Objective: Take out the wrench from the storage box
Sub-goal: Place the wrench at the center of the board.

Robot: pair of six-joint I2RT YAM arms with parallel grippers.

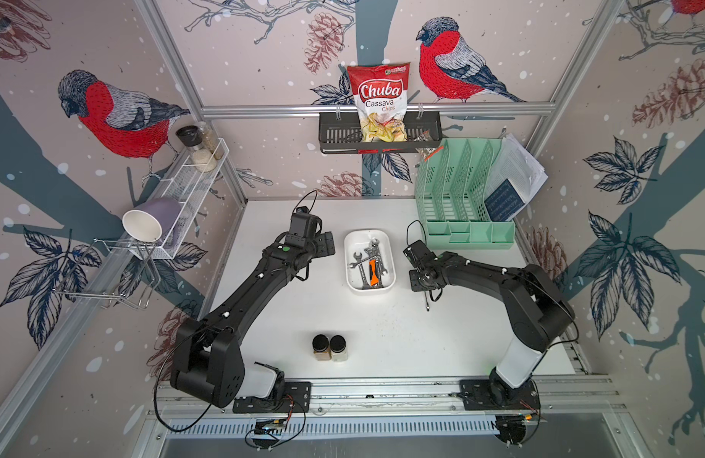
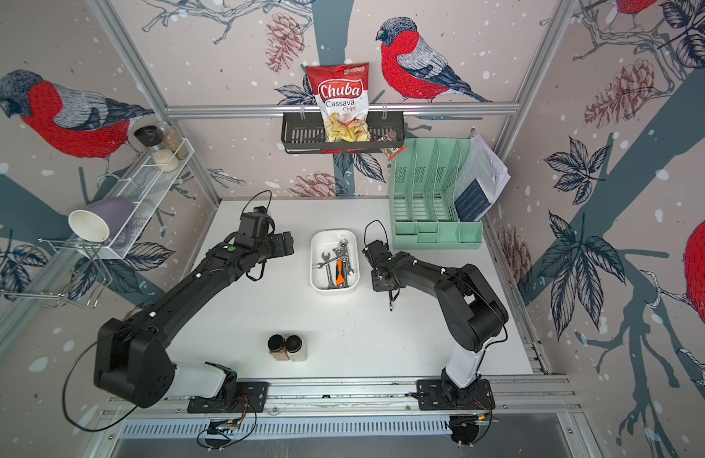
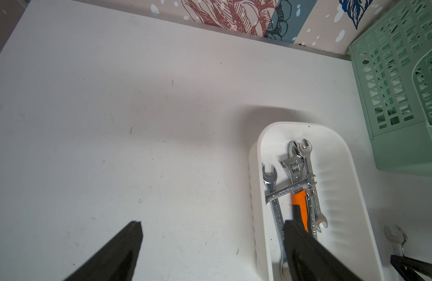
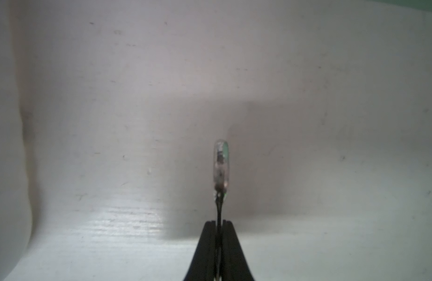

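**Inspector:** Desk (image 1: 382, 325) and storage box (image 1: 370, 290): status?

**Assistant:** The box sits mid-desk with other tools (image 3: 295, 185) inside. The wrench (image 3: 395, 237) is out, just beside the box's right wall. The right claw (image 4: 217, 222) is clamped tight on its flat shank. The left claw (image 3: 211, 222) gapes wide and empty at the box's left wall.

**Inspector:** Handling?

**Assistant:** Judged stiff, dense steel with slick chrome. Grip across the flats near mid-shank, or it may swivel. The right wrist view shows it edge-on. The left wrist view shows the open-ended head. The top views hide the grip.
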